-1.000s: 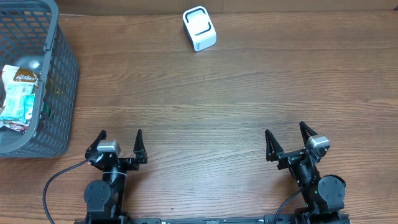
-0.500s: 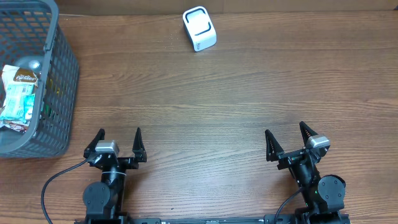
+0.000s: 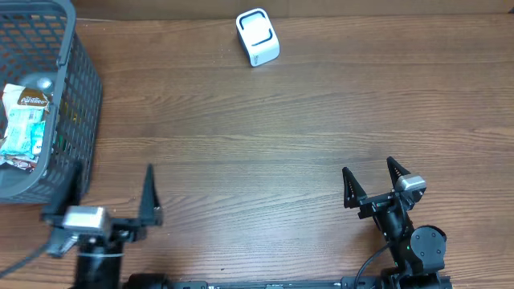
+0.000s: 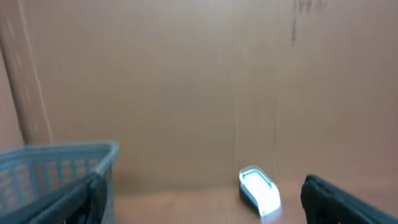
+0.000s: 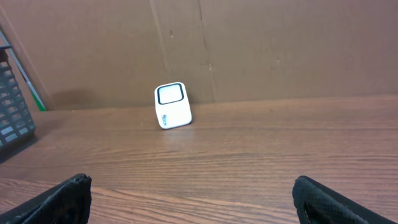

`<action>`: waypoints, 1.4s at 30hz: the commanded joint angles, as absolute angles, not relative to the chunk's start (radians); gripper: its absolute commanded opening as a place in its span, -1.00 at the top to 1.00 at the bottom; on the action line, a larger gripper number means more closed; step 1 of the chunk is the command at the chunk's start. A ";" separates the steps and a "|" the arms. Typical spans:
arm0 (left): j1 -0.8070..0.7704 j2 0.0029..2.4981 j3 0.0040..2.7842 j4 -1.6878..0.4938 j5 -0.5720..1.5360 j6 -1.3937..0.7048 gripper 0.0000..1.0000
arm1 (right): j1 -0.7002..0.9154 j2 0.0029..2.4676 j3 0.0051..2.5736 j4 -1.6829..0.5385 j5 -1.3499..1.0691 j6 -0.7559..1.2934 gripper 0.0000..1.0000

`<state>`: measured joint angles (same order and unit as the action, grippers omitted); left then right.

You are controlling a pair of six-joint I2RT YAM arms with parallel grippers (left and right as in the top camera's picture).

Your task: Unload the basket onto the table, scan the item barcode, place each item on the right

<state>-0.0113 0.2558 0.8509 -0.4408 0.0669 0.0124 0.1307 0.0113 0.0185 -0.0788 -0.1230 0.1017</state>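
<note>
The white barcode scanner (image 3: 257, 37) stands at the back of the wooden table; it also shows as a scanner (image 5: 172, 104) in the right wrist view and as a blurred scanner (image 4: 260, 193) in the left wrist view. Snack packets, the items (image 3: 22, 120), lie in the grey basket (image 3: 84, 96) at the left. My left gripper (image 3: 112, 186) is open and empty, raised near the basket's front corner. My right gripper (image 3: 369, 171) is open and empty at the front right.
The basket wall (image 4: 56, 163) fills the lower left of the left wrist view, and its edge (image 5: 12, 109) shows at the left of the right wrist view. A brown cardboard wall (image 5: 249, 43) backs the table.
My left arm has risen and shifted left toward the basket, and its wrist view is blurred by motion. The right arm has not moved.
</note>
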 commanded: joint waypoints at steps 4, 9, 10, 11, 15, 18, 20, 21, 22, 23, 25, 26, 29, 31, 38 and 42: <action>-0.012 0.668 1.423 -0.921 0.050 0.039 -1.00 | 0.127 0.003 0.008 -0.073 -0.114 0.105 -1.00; -0.012 1.002 1.834 -1.322 -0.026 0.043 -1.00 | 0.127 0.003 0.008 -0.073 -0.114 0.105 -1.00; -0.012 1.060 1.898 -1.378 -0.025 0.041 -0.99 | 0.127 0.003 0.008 -0.073 -0.114 0.105 -1.00; -0.012 1.122 1.959 -1.420 -0.018 0.038 -0.99 | 0.127 0.003 0.008 -0.073 -0.114 0.105 -1.00; -0.012 1.268 2.033 -1.420 0.001 0.038 -0.99 | 0.127 0.003 0.008 -0.073 -0.114 0.105 -1.00; -0.012 1.351 2.033 -1.392 -0.009 0.048 -0.99 | 0.127 0.003 0.008 -0.073 -0.113 0.105 -1.00; -0.011 1.401 2.033 -1.376 -0.015 0.049 -0.99 | 0.127 0.003 0.008 -0.073 -0.114 0.105 -1.00; -0.011 1.419 2.033 -1.365 -0.028 0.049 -0.99 | 0.127 0.003 0.008 -0.073 -0.114 0.105 -1.00; -0.010 1.438 2.033 -1.350 -0.057 0.049 -1.00 | 0.127 0.003 0.008 -0.073 -0.114 0.105 -1.00; -0.006 1.454 2.033 -1.332 -0.088 0.044 -1.00 | 0.127 0.003 0.008 -0.073 -0.114 0.105 -1.00; 0.011 1.475 2.033 -1.304 -0.136 0.033 -1.00 | 0.127 0.003 0.008 -0.073 -0.114 0.105 -1.00; 0.028 1.484 2.033 -1.291 -0.164 0.023 -0.99 | 0.127 0.003 0.008 -0.073 -0.114 0.105 -1.00; 0.098 1.496 2.033 -1.263 -0.184 0.019 -1.00 | 0.127 0.003 0.008 -0.073 -0.114 0.105 -1.00; 0.154 1.502 2.033 -1.250 -0.184 0.019 -0.99 | 0.127 0.003 0.008 -0.073 -0.114 0.105 -1.00; 0.369 1.534 2.032 -1.231 -0.182 -0.015 -0.99 | 0.127 0.003 0.008 -0.073 -0.113 0.105 -1.00; 0.469 1.559 2.028 -1.257 -0.155 -0.014 -1.00 | 0.127 0.003 0.008 -0.073 -0.114 0.105 -1.00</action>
